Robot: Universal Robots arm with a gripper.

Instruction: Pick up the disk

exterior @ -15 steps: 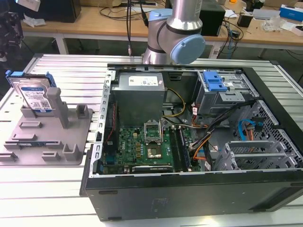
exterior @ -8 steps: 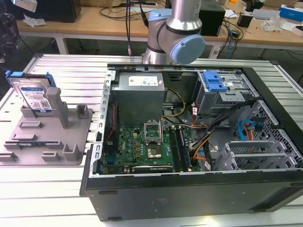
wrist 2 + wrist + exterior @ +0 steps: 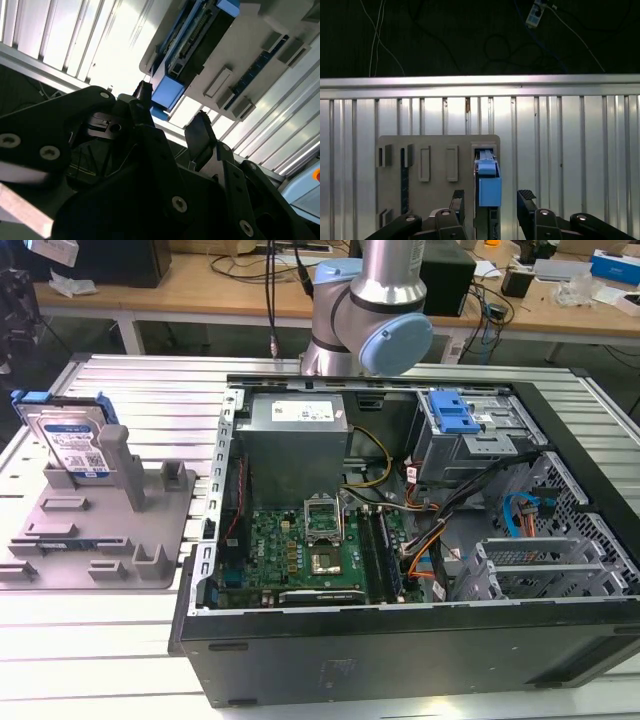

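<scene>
The disk (image 3: pixel 72 437) stands on edge in a slot of the grey holder plate (image 3: pixel 110 540) at the exterior view's left, its white-and-blue label facing forward and blue rails on its edges. In both wrist views I look down on its blue top rail (image 3: pixel 489 186) (image 3: pixel 167 95). My gripper (image 3: pixel 491 199) (image 3: pixel 172 112) hangs well above it, open, with a black finger (image 3: pixel 458 201) on either side of the disk's line and nothing held.
An open computer case (image 3: pixel 400 630) lies right of the holder, with a grey power supply box (image 3: pixel 295 440), a motherboard (image 3: pixel 300 550) and a drive cage with a blue tab (image 3: pixel 455 420). The arm's base (image 3: pixel 370 310) rises behind it. The ribbed metal table (image 3: pixel 580 150) ends just beyond the holder.
</scene>
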